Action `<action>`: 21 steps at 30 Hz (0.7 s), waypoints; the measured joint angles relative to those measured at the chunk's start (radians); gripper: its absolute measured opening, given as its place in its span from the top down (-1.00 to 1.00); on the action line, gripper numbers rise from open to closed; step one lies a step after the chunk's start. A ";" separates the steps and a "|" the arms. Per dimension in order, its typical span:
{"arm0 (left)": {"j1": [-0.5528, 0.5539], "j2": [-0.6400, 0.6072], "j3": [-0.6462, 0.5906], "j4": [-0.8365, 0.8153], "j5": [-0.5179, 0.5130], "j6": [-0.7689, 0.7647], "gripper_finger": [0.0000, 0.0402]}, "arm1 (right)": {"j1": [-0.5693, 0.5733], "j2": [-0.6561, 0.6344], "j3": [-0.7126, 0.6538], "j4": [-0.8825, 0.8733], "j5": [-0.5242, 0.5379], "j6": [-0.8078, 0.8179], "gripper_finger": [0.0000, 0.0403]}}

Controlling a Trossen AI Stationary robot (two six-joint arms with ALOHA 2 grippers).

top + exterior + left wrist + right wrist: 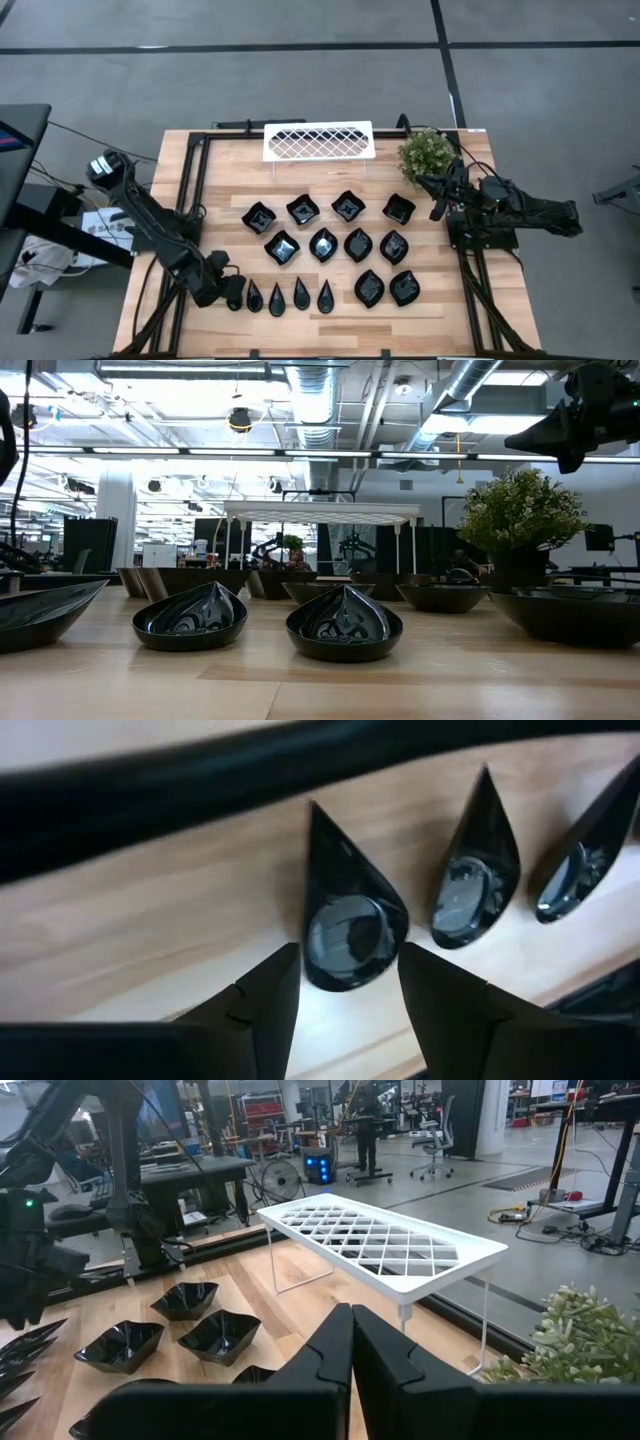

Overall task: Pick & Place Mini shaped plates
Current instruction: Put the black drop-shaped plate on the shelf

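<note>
Left gripper [236, 293], fingers spread, straddles the leftmost teardrop plate [345, 915] at the table's near-left; right gripper [437, 211] hangs shut, empty, beside the plant [427, 153]; no writing legible

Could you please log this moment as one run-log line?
left gripper: open, straddling end teardrop plate | right gripper: shut, empty, near plant

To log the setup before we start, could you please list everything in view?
Plates: fifteen visible, black, three rows mid-table.
Teardrop plates: five of those, left part of the front row.
Rack: one, white, back edge, centre.
Plant: one, green, back right corner.
Table: one, light wood.
Left gripper: dark, open, front left, fingers either side of the leftmost teardrop plate.
Right gripper: dark, shut, right side beside the plant, holding nothing.
</note>
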 joint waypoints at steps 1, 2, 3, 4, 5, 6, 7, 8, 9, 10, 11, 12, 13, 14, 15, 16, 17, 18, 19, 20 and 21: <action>0.002 0.014 0.005 0.005 0.000 0.000 0.14 | 0.000 0.000 0.000 0.000 0.000 0.000 0.99; 0.002 0.025 0.010 0.004 0.000 0.000 0.14 | 0.000 0.000 0.000 0.000 0.000 0.000 0.99; 0.002 0.033 0.014 0.004 0.000 0.002 0.14 | 0.000 0.000 0.000 -0.001 0.000 -0.001 0.99; 0.002 0.042 0.016 0.007 0.002 0.003 0.14 | 0.000 0.000 0.000 -0.001 0.000 -0.001 0.99; 0.002 0.046 0.016 0.005 0.010 0.003 0.14 | 0.000 0.000 0.000 -0.001 0.000 -0.001 0.99; 0.001 0.050 0.016 0.001 0.021 0.003 0.14 | 0.000 0.000 0.000 -0.001 0.000 -0.001 0.99; 0.000 0.055 0.016 0.001 0.032 0.003 0.14 | 0.000 0.000 0.000 -0.001 0.000 -0.001 0.99; 0.000 0.060 0.016 0.001 0.041 0.004 0.14 | 0.000 0.000 0.000 -0.001 0.000 -0.001 0.99; 0.000 0.065 0.016 -0.001 0.048 0.005 0.14 | 0.000 0.000 0.000 -0.001 0.000 -0.001 0.99; 0.000 0.068 0.016 -0.001 0.050 0.008 0.14 | 0.000 0.000 0.000 -0.001 0.000 -0.001 0.99; 0.000 0.071 0.016 -0.001 0.050 0.010 0.14 | 0.000 0.000 0.000 -0.001 0.000 0.000 0.99; 0.000 0.071 0.015 -0.001 0.052 0.010 0.14 | 0.000 0.000 0.000 -0.001 0.000 0.000 0.99; 0.000 0.070 0.015 0.000 0.050 0.010 0.14 | 0.000 0.000 0.000 -0.001 0.000 0.000 0.99; 0.000 0.065 0.015 0.000 0.050 0.007 0.14 | 0.000 0.000 0.000 -0.001 0.000 0.000 0.99; 0.000 0.056 0.015 0.001 0.049 0.007 0.14 | 0.000 0.000 0.000 -0.001 0.000 0.000 0.99; 0.000 0.045 0.015 0.002 0.049 0.006 0.14 | 0.000 0.000 0.000 -0.001 0.000 0.000 0.99; 0.000 0.031 0.016 0.003 0.049 0.005 0.14 | 0.000 0.000 0.000 -0.001 0.000 0.000 0.99; 0.000 0.019 0.015 0.002 0.049 0.005 0.14 | 0.000 0.000 0.000 -0.001 0.000 0.000 0.99; 0.000 0.008 0.015 0.002 0.049 0.005 0.14 | 0.000 0.000 0.000 -0.001 0.000 0.000 0.99; 0.000 -0.002 0.015 -0.001 0.049 0.005 0.14 | 0.000 0.000 0.000 -0.001 0.000 0.000 0.99; 0.000 -0.009 0.015 -0.001 0.049 0.004 0.14 | 0.000 0.000 0.000 -0.001 0.000 0.000 0.99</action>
